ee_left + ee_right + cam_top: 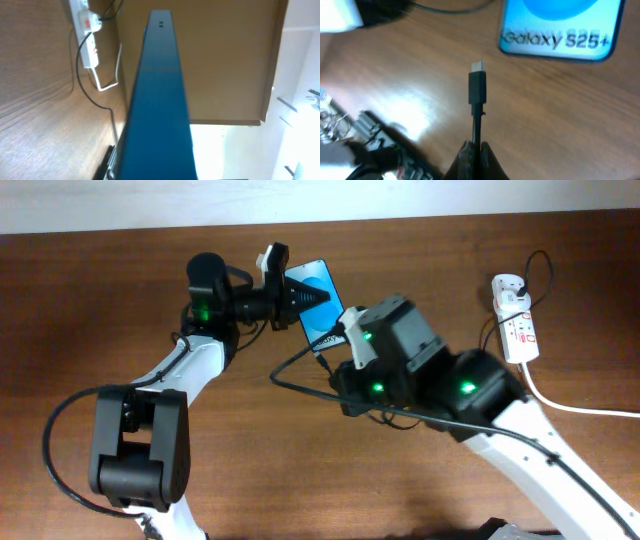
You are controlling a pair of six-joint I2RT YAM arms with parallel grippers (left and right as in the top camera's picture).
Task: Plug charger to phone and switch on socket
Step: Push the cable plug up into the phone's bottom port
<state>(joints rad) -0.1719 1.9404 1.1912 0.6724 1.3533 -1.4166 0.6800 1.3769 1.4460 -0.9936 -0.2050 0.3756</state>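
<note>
The phone (pixel 325 305) is a slim, glossy slab with rounded corners. It is held up over the far middle of the brown wood-grain desk (pixel 100 300), its bright blue screen facing up. The left gripper (pixel 300 293) reaches in from the left, and its black tapered jaws are clenched across the phone's thickness at its left side. In the left wrist view the phone shows edge-on as a long, smooth, dark blue bar, with two tiny holes at its far end.

The right gripper (pixel 472 150) has its jaws clamped on the charger (pixel 477 87), pinching the thin black cable just behind the plug. The plug is a small matte black block ending in a short, flat metal tip. It points toward the near short end of the phone, where the white "Galaxy S25+" lettering runs. The tip is a little left of that end and apart from it, with bare polished wood between them. In the overhead view the rest of the cable hangs in small loops below the right gripper.

The socket (pixel 517 325) is a narrow white plastic strip with red switches. It lies at the far right of the desk, well apart from both grippers. A thick white cord (pixel 580 408) curves away from its near end, and a thin black lead arcs out of its far end
</note>
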